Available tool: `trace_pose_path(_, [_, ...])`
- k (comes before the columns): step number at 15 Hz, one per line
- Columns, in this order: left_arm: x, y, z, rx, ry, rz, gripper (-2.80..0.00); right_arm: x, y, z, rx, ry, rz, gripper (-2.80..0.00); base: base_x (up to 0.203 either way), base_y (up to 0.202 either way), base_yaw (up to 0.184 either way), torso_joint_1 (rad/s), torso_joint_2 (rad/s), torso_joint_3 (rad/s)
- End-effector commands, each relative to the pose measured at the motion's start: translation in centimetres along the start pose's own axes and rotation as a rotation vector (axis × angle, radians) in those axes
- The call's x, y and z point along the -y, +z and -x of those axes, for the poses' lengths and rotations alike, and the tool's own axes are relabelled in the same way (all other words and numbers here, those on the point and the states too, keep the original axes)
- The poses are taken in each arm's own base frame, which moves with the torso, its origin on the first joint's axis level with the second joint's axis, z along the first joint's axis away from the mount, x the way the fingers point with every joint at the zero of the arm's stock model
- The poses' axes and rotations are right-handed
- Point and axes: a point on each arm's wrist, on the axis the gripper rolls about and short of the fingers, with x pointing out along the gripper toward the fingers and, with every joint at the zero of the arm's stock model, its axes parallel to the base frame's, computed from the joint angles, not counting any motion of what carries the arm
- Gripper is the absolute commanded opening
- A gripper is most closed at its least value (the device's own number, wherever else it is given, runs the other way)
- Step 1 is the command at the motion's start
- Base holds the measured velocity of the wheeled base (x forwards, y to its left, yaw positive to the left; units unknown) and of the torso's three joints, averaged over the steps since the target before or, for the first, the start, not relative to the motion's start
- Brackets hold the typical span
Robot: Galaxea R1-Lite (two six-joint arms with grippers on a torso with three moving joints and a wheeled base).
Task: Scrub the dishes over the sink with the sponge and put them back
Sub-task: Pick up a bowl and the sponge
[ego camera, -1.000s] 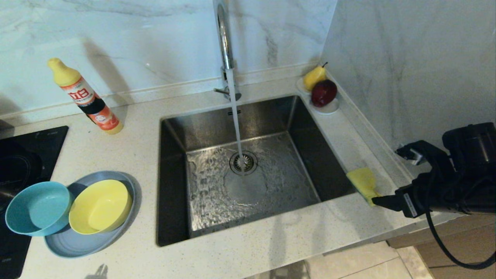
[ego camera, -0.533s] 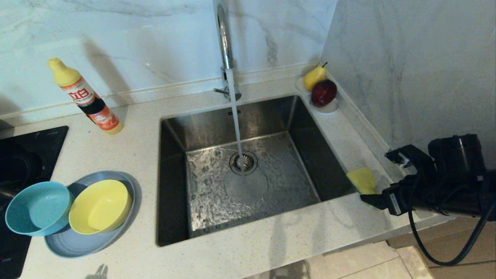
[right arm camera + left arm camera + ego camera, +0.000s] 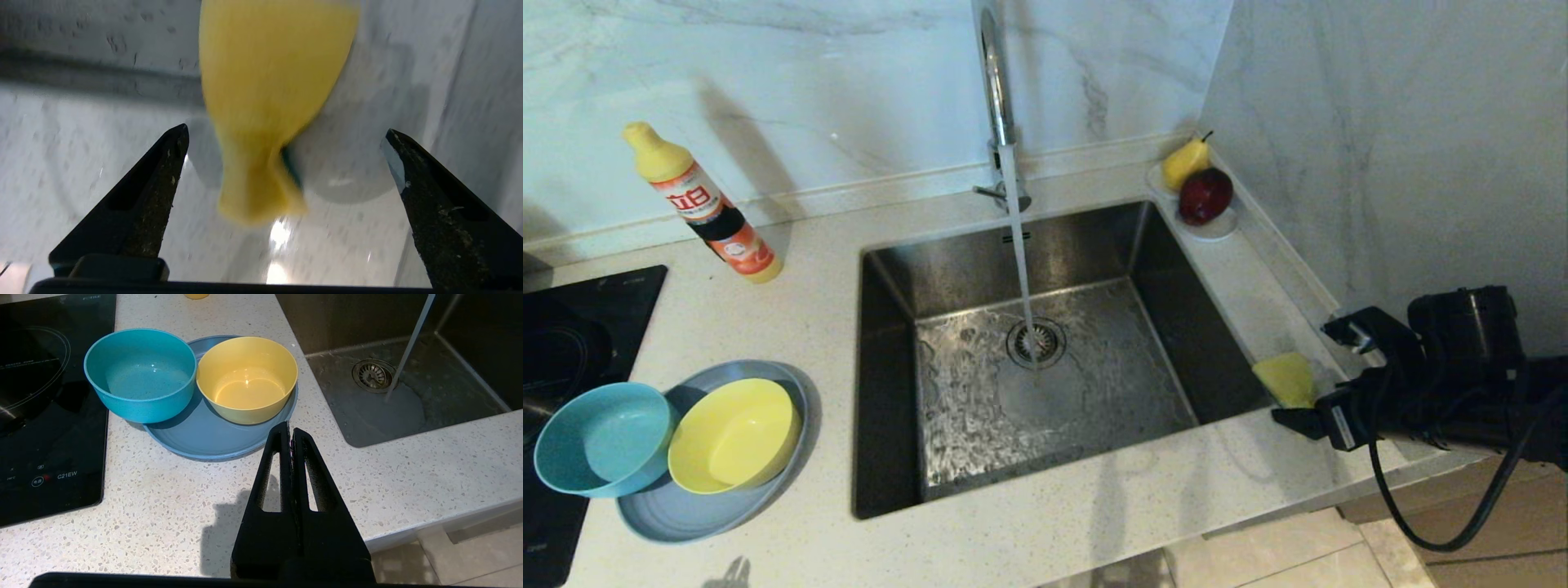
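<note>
Head view: the biggest thing is the one white counter (image 3: 1094,506), and set in it is one steel sink (image 3: 1143,245). One tall tap (image 3: 995,90) pours one stream of water down onto the round drain (image 3: 1035,343). One black cooktop (image 3: 572,327) is at the far left.

Next come the dishes, three of them. One wide grey-blue plate (image 3: 686,510) lies on the counter left of the sink. One yellow bowl (image 3: 734,435) sits on it. One teal bowl (image 3: 603,439) leans on the plate's left rim, touching the yellow bowl.

One soap bottle (image 3: 707,208) stands tilted near the back wall. One small white dish (image 3: 1217,229) in the back right corner holds two fruits: one yellow pear (image 3: 1183,163) and one dark red apple (image 3: 1205,196).

One yellow sponge (image 3: 1286,378) lies on the counter at the sink's right edge. My right gripper (image 3: 1319,380) is right by it, fingers spread wide, with the sponge between them but not squeezed. My left gripper (image 3: 291,435) hangs near the plate's rim, fingers pressed together, holding nothing.
</note>
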Motion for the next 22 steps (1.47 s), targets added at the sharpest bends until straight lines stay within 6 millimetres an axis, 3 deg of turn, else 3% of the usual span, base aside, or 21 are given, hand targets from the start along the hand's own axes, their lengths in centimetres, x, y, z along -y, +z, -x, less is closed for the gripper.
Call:
trace_pose_path(1, [0.06,-1.13,-0.21,-0.041,-0.002,0.0,-2.8,0.04,-0.15,-1.24,0.011,-0.001,0.003,0.0,0.0,0.0,0.0,0.0,0.0,0.0])
trace_pose_path(10, [0.06,-1.13,-0.21,-0.041,-0.002,0.0,-2.8,0.1,0.1,-1.65,0.027,-0.004,0.021,0.0,0.0,0.0,0.0,0.0,0.0,0.0])
trace_pose_path(11, [0.06,-1.13,-0.21,-0.041,-0.002,0.0,-2.8,0.09,0.06,-1.7,0.025,-0.003,0.035,-2.8,0.0,0.0,0.0,0.0,0.0,0.0])
trace_pose_path(22, [0.06,-1.13,-0.21,-0.041,-0.002,0.0,-2.8,0.07,0.53,-1.16,0.041,-0.012,0.044,-2.8,0.0,0.0,0.0,0.0,0.0,0.0])
